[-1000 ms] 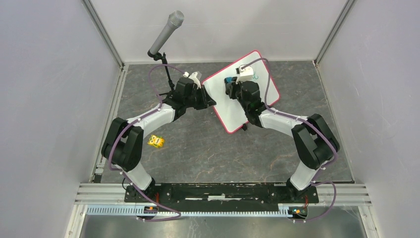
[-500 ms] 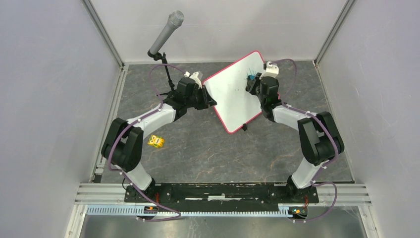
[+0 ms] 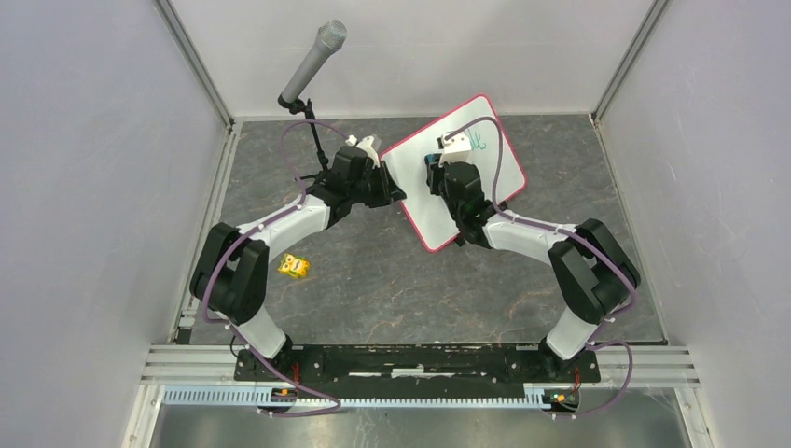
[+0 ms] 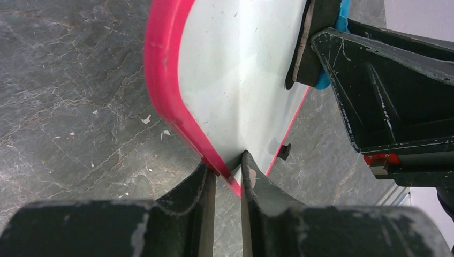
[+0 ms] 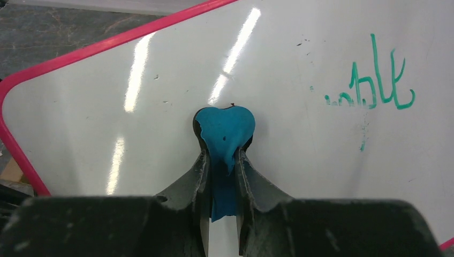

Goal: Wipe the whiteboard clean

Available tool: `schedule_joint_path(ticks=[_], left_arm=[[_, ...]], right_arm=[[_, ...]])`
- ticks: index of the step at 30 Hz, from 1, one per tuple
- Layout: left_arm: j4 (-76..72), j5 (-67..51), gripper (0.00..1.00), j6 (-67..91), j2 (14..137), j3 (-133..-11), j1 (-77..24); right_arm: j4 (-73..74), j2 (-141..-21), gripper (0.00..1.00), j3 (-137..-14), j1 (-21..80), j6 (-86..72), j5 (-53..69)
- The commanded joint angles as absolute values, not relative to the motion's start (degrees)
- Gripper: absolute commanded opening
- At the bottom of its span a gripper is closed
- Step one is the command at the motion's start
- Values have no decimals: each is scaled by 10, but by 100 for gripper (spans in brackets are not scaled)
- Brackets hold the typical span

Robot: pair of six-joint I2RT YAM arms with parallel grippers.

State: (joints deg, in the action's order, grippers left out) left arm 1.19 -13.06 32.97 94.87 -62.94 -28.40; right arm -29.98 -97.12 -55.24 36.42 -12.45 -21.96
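Whiteboard (image 3: 417,191) — tilted, pink frame edge clamped between left gripper (image 4: 227,171) jaws. Right gripper (image 5: 220,155) — jaws pinching blue eraser (image 5: 224,128), now back at mid-board, swung away from green marks (image 5: 375,85) near board's far corner; marks remain, erasing judged unfinished.

The top view looks down from above and behind the arm bases (image 3: 266,359) over the whole surface (image 3: 373,271). The left wrist view sits close behind the left pincer (image 4: 227,168), facing along the whiteboard (image 4: 235,80) edge; the right wrist view looks past the right pincer (image 5: 221,155) onto the board's face. All three share the board, and both wrist views catch the blue eraser (image 5: 222,128).
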Motion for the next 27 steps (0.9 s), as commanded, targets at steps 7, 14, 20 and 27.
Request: schedule_joint_path(ticks=[7,14,20,27], left_arm=[[30,-78,2,266,932,-645,-284],[32,-74,2,264,931,-645,-285],[33,-68,2,258,927,-645,-291],[38,-57,2,250,928,-648,-299]], right_arm=[[-199,-1024,22,-592,262,-190,-128],[-162,-1024,22,-562,166,-209,-136],[-169,-1002,22,-546,161,-205,-138],[-192,-979,23,-586,245,-161,-120]])
